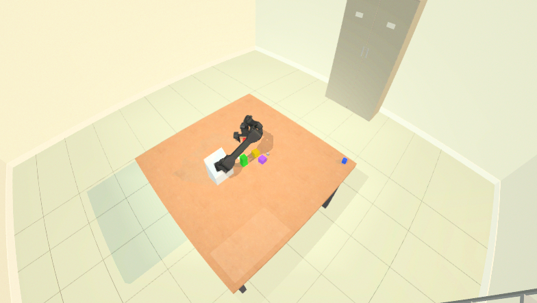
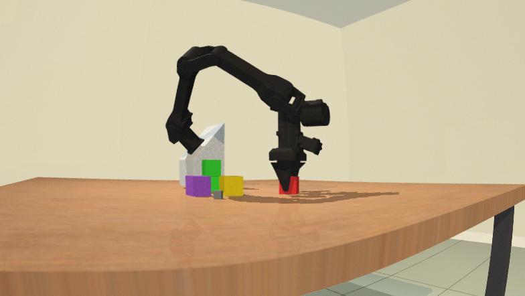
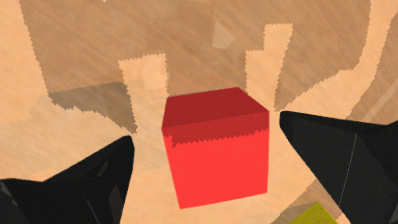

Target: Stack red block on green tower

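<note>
Taking the red block [image 2: 290,185] as the landmark and reading the exterior view from left to right: far to its left a white wedge-shaped pedestal [image 2: 209,154] with a slanted, stone-like face carries the base of the matte black arm [image 2: 235,69]. In front of that pedestal stands the green tower [image 2: 211,173], two plain cubes stacked squarely, upright, well apart from the red block. A purple cube [image 2: 197,185] sits just left of the tower's foot, a small grey cube [image 2: 217,195] lies in front of it, and a yellow cube [image 2: 231,185] is just to the tower's right, between tower and red block. All are flat-coloured, sharp-edged solids on a smooth, faintly glossy wooden table [image 2: 146,228] with visible grain.

The red block rests on the table top, its faces even and unmarked. The gripper [image 3: 207,150] hangs straight down over it, with the tapered black fingers spread almost to their full width, one on each side of the block and a strip of table showing between each finger and the block; nothing is clasped. In the top view a small blue cube [image 1: 344,160] lies far right of the red block, near the table's edge
</note>
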Available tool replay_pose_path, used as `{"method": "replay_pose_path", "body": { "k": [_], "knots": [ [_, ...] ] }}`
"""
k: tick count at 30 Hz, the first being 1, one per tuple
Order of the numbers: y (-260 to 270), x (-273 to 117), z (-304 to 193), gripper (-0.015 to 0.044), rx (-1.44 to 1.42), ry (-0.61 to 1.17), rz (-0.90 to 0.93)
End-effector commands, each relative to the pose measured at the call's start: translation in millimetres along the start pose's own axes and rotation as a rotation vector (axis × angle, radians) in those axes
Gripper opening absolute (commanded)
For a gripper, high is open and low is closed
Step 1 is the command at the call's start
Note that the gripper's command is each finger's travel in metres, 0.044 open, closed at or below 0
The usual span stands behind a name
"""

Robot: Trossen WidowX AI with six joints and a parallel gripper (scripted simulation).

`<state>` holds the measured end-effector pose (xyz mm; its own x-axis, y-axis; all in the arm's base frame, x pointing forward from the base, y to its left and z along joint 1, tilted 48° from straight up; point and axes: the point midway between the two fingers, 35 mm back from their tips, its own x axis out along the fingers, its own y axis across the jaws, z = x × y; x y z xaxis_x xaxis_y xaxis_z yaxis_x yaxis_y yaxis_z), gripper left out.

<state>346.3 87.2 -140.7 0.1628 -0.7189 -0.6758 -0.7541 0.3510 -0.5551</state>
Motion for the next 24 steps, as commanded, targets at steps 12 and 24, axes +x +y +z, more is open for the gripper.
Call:
{"method": "replay_pose_path", "body": {
  "k": [12, 24],
  "knots": [
    [-0.4, 0.0, -0.5, 0.0177, -0.005, 0.002, -0.003],
    [-0.2, -14.9, 0.3, 0.0, -0.005, 0.001, -0.002]
  ]
}}
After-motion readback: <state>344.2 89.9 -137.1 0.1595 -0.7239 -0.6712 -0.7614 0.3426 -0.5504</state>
